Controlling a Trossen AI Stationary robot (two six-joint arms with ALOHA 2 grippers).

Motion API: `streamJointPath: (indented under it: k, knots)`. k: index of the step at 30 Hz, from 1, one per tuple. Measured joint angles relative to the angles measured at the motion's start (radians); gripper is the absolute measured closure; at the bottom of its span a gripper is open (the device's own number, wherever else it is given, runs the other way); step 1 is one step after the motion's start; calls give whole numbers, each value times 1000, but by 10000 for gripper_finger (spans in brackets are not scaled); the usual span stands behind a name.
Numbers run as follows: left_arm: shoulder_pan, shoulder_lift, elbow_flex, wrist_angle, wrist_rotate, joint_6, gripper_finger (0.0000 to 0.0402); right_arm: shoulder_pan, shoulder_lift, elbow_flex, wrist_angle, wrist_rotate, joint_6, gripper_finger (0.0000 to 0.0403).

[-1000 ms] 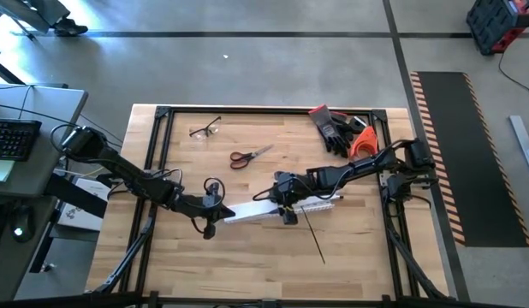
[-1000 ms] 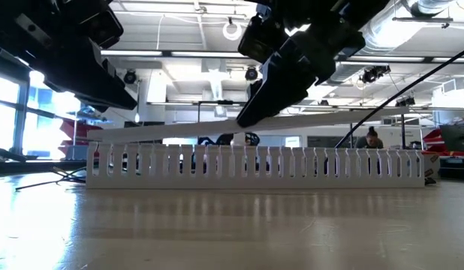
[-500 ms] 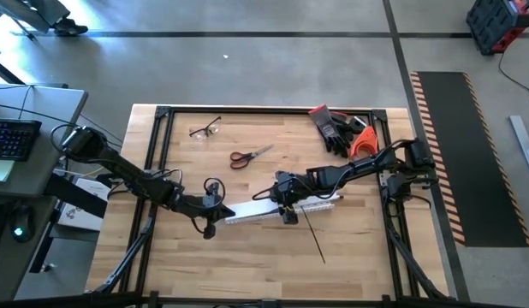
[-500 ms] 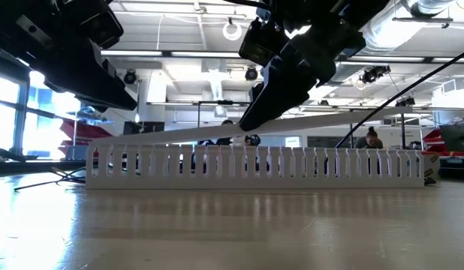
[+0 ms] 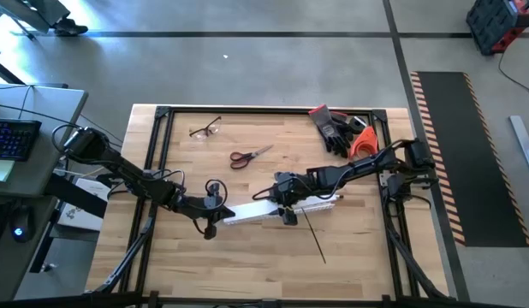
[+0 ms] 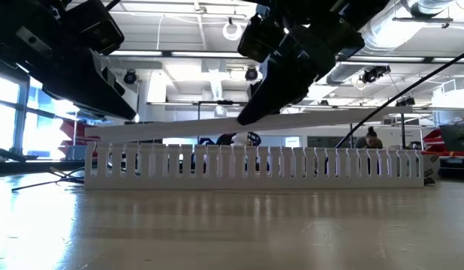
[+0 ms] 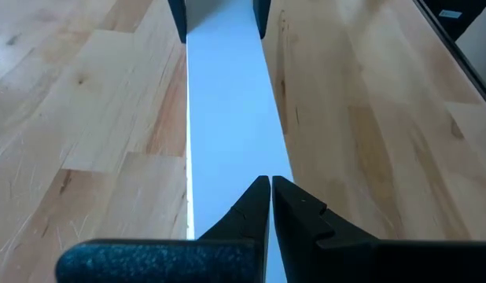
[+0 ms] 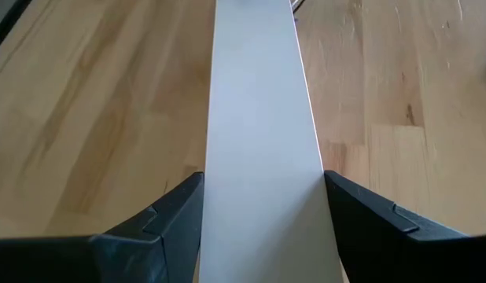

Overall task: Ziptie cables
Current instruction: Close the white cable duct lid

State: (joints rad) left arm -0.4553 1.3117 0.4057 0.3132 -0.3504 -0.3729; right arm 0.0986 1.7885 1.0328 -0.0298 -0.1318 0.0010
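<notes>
A flat white cover strip hangs just above the white slotted duct, which stands on the table's middle. My right gripper is shut on the strip about midway along it. My left gripper is shut, with its tips over the strip's left end. The black ziptie sticks up in the air, near side of the duct. The cables do not show in any view. My left gripper's shut tips stand over the top face of the strip's left end; I cannot tell whether they touch it. My right gripper pinches the strip's two long edges between its fingers, which lie across its width. They slant down from the table's right. The strip is lifted clear of the duct, nearly level, its right end slightly higher.
Red-handled scissors and safety glasses lie toward the far edge. Dark gloves and an orange thing sit at the far right corner. A black frame borders the table. Bare wood lies along the near edge.
The strip's left end dipped toward the duct's top half a second ago and has come back up to about where it was. Both grippers have kept their places, and my right one has kept its hold.
</notes>
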Motion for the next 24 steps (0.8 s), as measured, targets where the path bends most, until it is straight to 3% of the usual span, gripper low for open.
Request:
streamJointPath:
  k: [24]
  knots:
    - [0,102,1,31,-6,-33,402,0,31,0,-11,16,-1,190]
